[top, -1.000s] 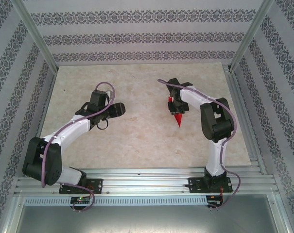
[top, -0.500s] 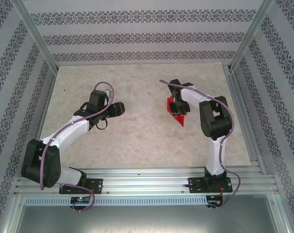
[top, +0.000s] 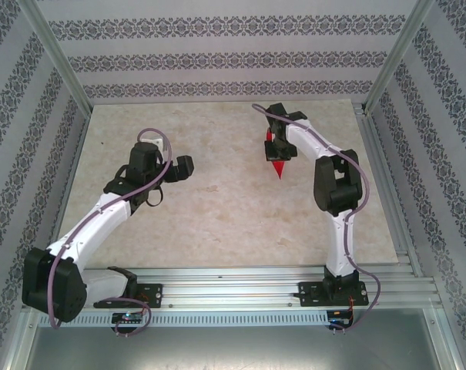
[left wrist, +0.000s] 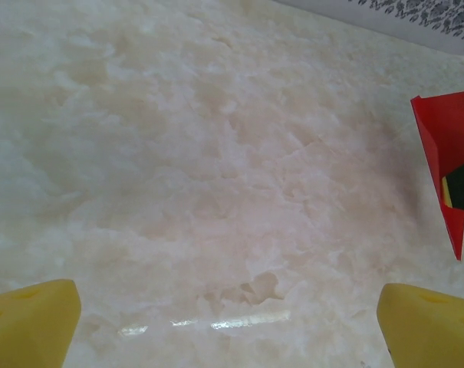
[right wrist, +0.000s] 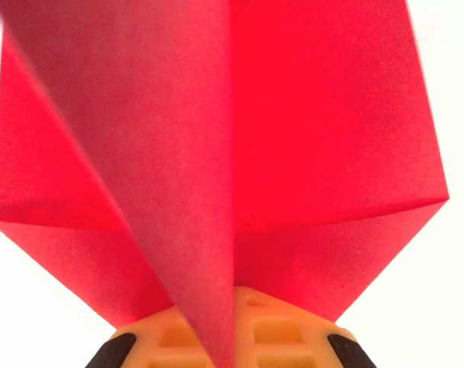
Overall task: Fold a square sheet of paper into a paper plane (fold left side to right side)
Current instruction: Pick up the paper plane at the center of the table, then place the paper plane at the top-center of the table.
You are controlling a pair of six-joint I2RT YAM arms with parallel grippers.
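The paper plane (top: 279,166) is a bright red folded wedge hanging point-down toward the near side, off the table at the right. My right gripper (top: 277,148) is shut on its upper part. In the right wrist view the red folds (right wrist: 293,138) spread wide above the orange fingers (right wrist: 278,337), which pinch the centre crease. My left gripper (top: 186,167) hovers left of centre, apart from the plane, open with nothing between its fingers. Its yellow fingertips (left wrist: 32,322) stand wide over bare table, and the plane (left wrist: 445,146) appears at the right edge of that view.
The pale marble-patterned tabletop (top: 217,216) lies beneath both arms. Patterned walls (top: 217,58) and metal frame posts (top: 55,54) enclose it on three sides. An aluminium rail (top: 233,281) with the arm bases runs along the near edge.
The left gripper opened wider and drew back to the left. The right gripper closed tighter on the plane and carried it slightly farther away; the plane flattened out briefly, then hung edge-on again.
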